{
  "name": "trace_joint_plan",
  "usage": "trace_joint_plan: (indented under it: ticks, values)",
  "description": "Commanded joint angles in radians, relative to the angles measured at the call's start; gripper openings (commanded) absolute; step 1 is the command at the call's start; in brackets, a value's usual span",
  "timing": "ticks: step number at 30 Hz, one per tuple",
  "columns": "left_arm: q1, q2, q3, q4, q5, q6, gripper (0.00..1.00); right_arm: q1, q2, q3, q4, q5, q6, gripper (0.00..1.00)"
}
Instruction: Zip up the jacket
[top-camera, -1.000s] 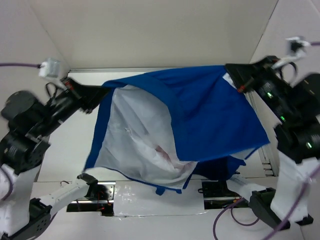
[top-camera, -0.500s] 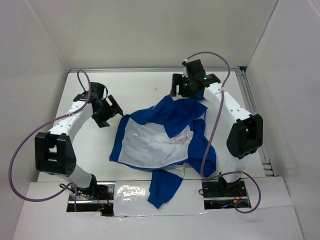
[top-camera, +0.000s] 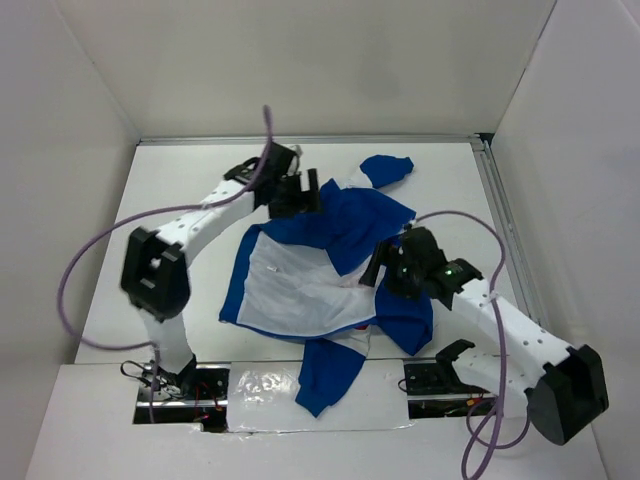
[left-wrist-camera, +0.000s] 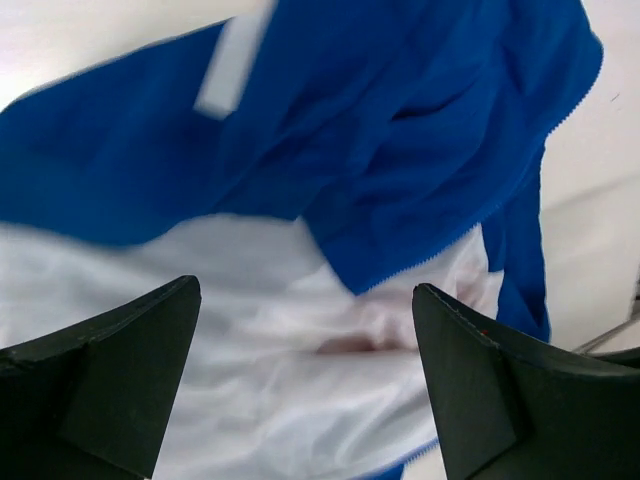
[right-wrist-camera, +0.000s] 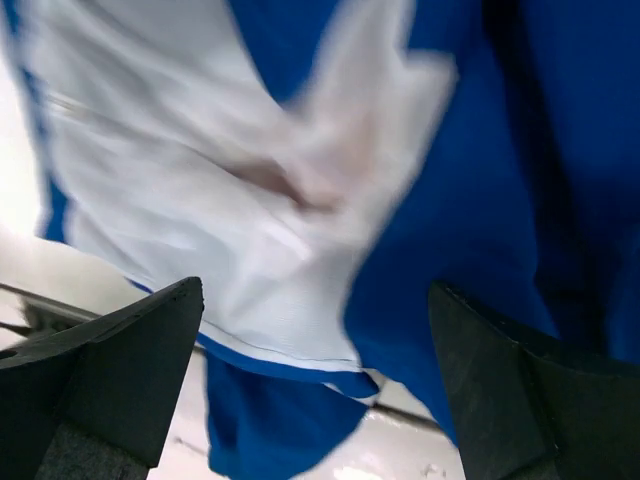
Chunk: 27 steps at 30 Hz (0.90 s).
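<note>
The jacket (top-camera: 330, 265) lies crumpled and open on the white table, its white lining (top-camera: 290, 290) facing up, blue folds over the top and right. One sleeve (top-camera: 325, 375) hangs over the near edge; another blue part (top-camera: 388, 170) lies at the back. My left gripper (top-camera: 305, 195) hovers open over the jacket's upper left edge; the left wrist view shows lining (left-wrist-camera: 300, 330) and a blue zipper edge (left-wrist-camera: 440, 255) between its spread jaws. My right gripper (top-camera: 385, 265) is open over the jacket's right side, with lining (right-wrist-camera: 250, 200) and blue fabric (right-wrist-camera: 480, 250) below it.
White walls enclose the table (top-camera: 180, 240) on three sides. A metal rail (top-camera: 510, 240) runs along the right edge. Purple cables (top-camera: 100, 250) loop off both arms. The arm bases (top-camera: 180, 385) sit at the near edge beside the hanging sleeve.
Both grippers let go of the jacket, which dropped from a raised spread onto the table. The left arm then swung right over its top edge; the right arm came down toward its right side.
</note>
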Motion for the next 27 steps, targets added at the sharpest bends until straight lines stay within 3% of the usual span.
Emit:
trace_joint_plan:
  ticks: [1, 5, 7, 8, 9, 10, 11, 12, 13, 17, 21, 23, 24, 25, 27]
  values:
    - [-0.058, 0.235, 0.177, -0.006, 0.012, 0.071, 0.99, 0.041, 0.011, -0.104, 0.043, -0.045, 0.153, 1.0]
    - [-0.083, 0.475, 0.473, -0.144, -0.1, 0.046, 0.99, 0.051, 0.071, -0.104, -0.064, 0.129, 0.207, 0.99]
    - [-0.063, 0.561, 0.527, -0.16, -0.089, 0.052, 0.99, 0.048, 0.12, -0.093, -0.075, 0.202, 0.217, 0.95]
    - [-0.051, 0.578, 0.555, -0.161, -0.062, 0.055, 0.99, 0.043, 0.138, -0.087, -0.068, 0.215, 0.221, 0.81]
    - [-0.03, 0.589, 0.552, -0.158, -0.033, 0.058, 0.74, 0.034, 0.178, -0.083, -0.034, 0.226, 0.221, 0.67]
    - [-0.02, 0.582, 0.535, -0.132, 0.0, 0.051, 0.54, 0.014, 0.193, -0.074, -0.01, 0.242, 0.218, 0.42]
    - [-0.01, 0.569, 0.476, -0.118, 0.008, 0.042, 0.31, -0.004, 0.219, -0.064, 0.012, 0.247, 0.21, 0.29]
    - [0.009, 0.549, 0.436, -0.103, 0.011, 0.022, 0.0, -0.023, 0.279, -0.032, 0.042, 0.252, 0.193, 0.18]
    - [0.021, 0.498, 0.387, -0.086, 0.012, 0.018, 0.0, -0.041, 0.311, -0.012, 0.056, 0.262, 0.181, 0.0]
    - [0.091, 0.28, 0.001, 0.018, 0.069, -0.037, 0.0, -0.181, 0.538, 0.21, 0.035, 0.351, 0.107, 0.0]
    - [0.101, -0.062, -0.399, 0.038, 0.077, -0.123, 0.0, -0.253, 0.759, 0.622, 0.038, 0.41, -0.084, 0.0]
    - [0.078, -0.226, -0.508, 0.058, 0.109, -0.141, 0.03, -0.268, 0.899, 0.836, 0.024, 0.388, -0.162, 0.0]
    - [0.072, -0.268, -0.59, 0.061, 0.133, -0.147, 0.1, -0.265, 0.936, 0.898, 0.023, 0.382, -0.199, 0.0]
    - [0.055, -0.314, -0.626, 0.069, 0.194, -0.143, 0.33, -0.261, 0.986, 0.943, 0.02, 0.373, -0.265, 0.0]
    - [0.046, -0.406, -0.695, 0.1, 0.225, -0.138, 0.6, -0.242, 1.008, 1.017, 0.0, 0.328, -0.305, 0.08]
